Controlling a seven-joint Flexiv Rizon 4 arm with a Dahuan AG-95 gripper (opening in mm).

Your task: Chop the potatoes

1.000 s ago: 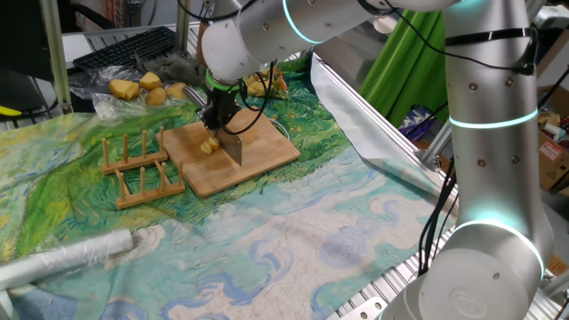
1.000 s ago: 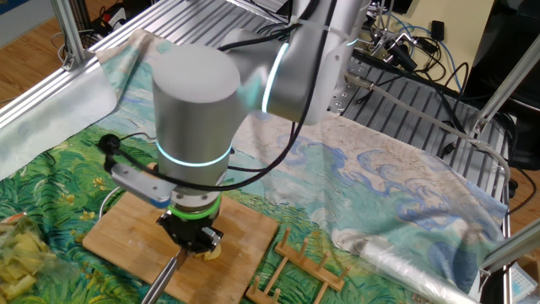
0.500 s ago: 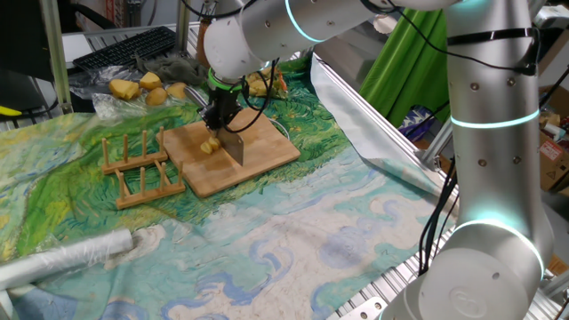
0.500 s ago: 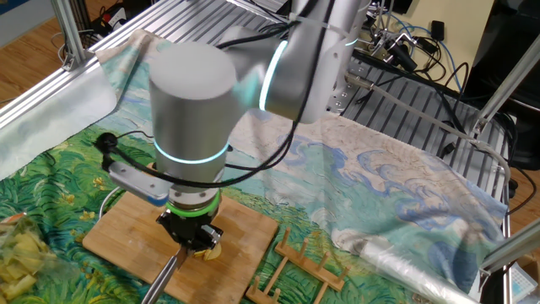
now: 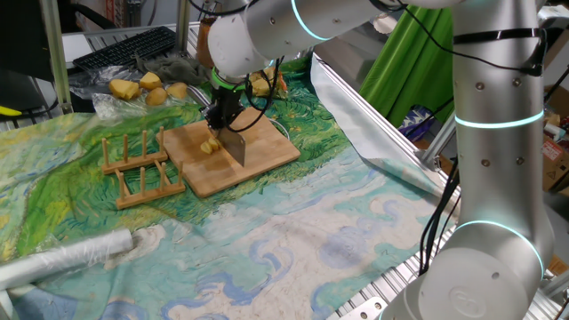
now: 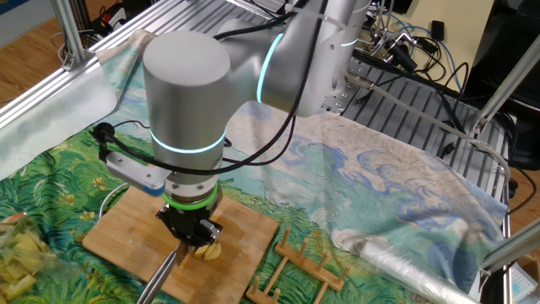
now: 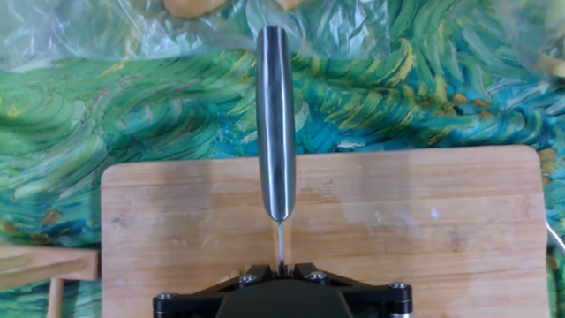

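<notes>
Pincer (image 5: pixel 222 118) closed on a knife (image 7: pixel 275 124), clamped at the blade end of the handle; in the hand view the steel handle runs straight out from the jaws over the far edge of the wooden board (image 7: pixel 424 221), blade seen edge-on as a thin line. From one fixed view the blade hangs down from the pincer with its edge at or just above the board. Potatoes (image 5: pixel 210 146): small pale-yellow pieces on the board, just beside the blade on its rack side, almost directly under the pincer; in the other fixed view pieces peek out below the pincer. Judgement: next cut needs a small sideways shift toward them. Blade-to-potato contact not resolvable; piece count unclear. Outward: wooden rack (image 5: pixel 138 169) beside the board on the bench; whole potatoes (image 5: pixel 147 87) beyond, on plastic.
</notes>
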